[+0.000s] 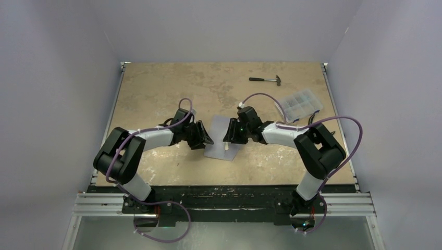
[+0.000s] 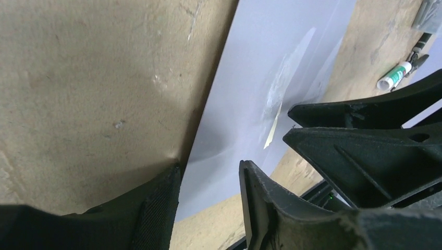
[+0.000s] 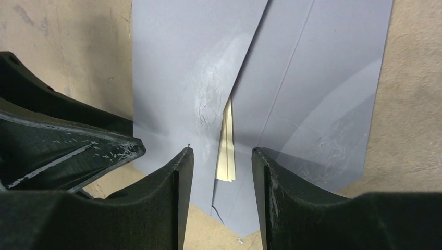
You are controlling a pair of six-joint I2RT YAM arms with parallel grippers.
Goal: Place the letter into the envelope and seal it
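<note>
The grey-blue envelope (image 1: 220, 150) lies flat on the table between my two grippers. In the right wrist view the envelope (image 3: 312, 67) shows its flap folded over, with a scuffed patch beside the seam. A narrow cream strip of the letter (image 3: 226, 151) pokes out from under the flap; the rest is hidden inside. My right gripper (image 3: 222, 152) hovers open just above that strip, nothing between its fingers. My left gripper (image 2: 211, 169) is open too, low over the envelope (image 2: 250, 78) at its edge, one fingertip (image 2: 167, 182) against the table. The letter (image 2: 272, 133) shows as a sliver here.
A hammer (image 1: 266, 79) lies at the back right of the table. A clear plastic compartment box (image 1: 299, 103) sits behind the right arm. White walls close in three sides. The two grippers (image 1: 206, 136) (image 1: 230, 136) face each other closely over the envelope.
</note>
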